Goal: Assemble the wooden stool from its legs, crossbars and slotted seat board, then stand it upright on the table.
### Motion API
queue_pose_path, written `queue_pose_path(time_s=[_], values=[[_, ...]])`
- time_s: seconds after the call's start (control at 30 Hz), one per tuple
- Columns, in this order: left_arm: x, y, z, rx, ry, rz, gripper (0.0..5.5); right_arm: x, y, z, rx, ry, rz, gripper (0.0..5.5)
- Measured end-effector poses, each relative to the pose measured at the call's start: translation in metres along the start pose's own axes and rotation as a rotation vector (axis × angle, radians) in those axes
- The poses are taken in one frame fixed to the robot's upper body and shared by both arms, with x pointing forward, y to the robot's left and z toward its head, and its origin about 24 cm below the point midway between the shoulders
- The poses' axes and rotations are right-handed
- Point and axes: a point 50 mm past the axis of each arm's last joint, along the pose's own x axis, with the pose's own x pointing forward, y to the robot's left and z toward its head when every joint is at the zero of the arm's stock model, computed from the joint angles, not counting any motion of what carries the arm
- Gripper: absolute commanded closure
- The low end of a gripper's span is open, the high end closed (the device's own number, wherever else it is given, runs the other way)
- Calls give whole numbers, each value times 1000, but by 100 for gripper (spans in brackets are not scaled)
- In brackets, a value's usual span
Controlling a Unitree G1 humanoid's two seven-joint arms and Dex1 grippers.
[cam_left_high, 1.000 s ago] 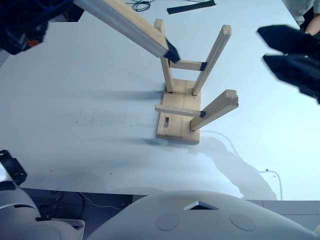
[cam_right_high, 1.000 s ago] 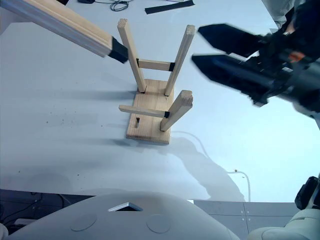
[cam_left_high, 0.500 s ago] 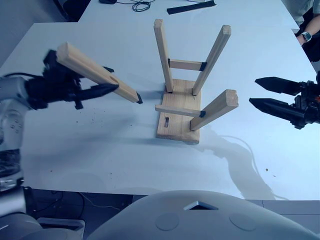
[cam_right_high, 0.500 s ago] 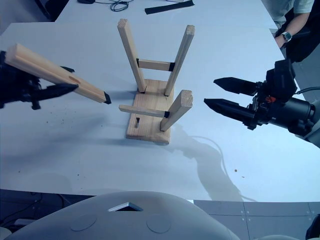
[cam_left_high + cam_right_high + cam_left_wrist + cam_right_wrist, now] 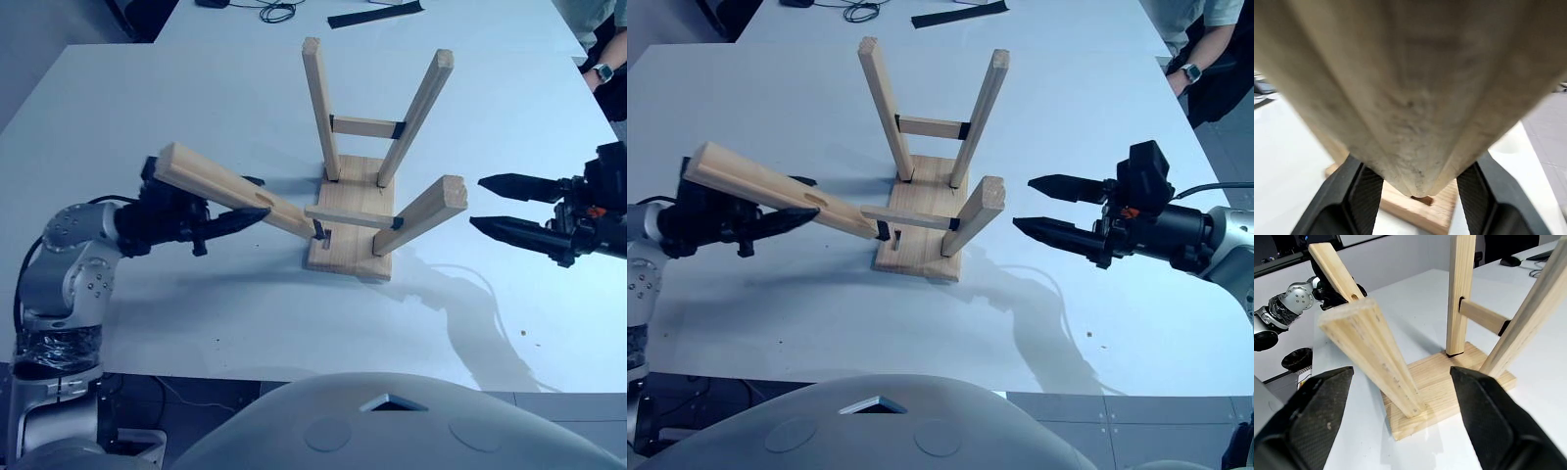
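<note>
A: Left of the seat board (image 5: 353,260): fourth leg (image 5: 211,180), clamped in the left hand (image 5: 248,201). Slants down toward the board, long axis aimed at the empty slot (image 5: 324,236) in its near left corner.

B: Tip in the slot yet?

A: Right at it, by the look; cannot tell whether touching. Sits just under the free end of the front crossbar (image 5: 338,213) as well.

B: And right of the board?

A: Right hand (image 5: 477,203), fingers spread, gripping nothing, level with the leaning third leg (image 5: 421,213) and a little apart from it.

B: Nearer arm for the seating move?

A: Left, plainly; carries the part. Probably calls for tipping the leg more upright, to meet slot and crossbar end together.

B: Rest of the stool?

A: Board flat on the bench (image 5: 147,98), underside up. Two far legs (image 5: 320,108) standing in it, joined by the rear crossbar (image 5: 364,126).

B: Any print?

A: No brand, label or writing readable; only black marks at the joints.
</note>
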Motion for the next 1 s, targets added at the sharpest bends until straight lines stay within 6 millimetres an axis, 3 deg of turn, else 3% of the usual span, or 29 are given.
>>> queue_pose_path(time_s=[0.3, 1.0], values=[[12, -6, -15, 140, 57, -63, 344, 8, 1, 4, -42, 23, 23, 185], [21, 12, -7, 186, 101, -169, 344, 16, 13, -6, -66, 94, 78, 185]])
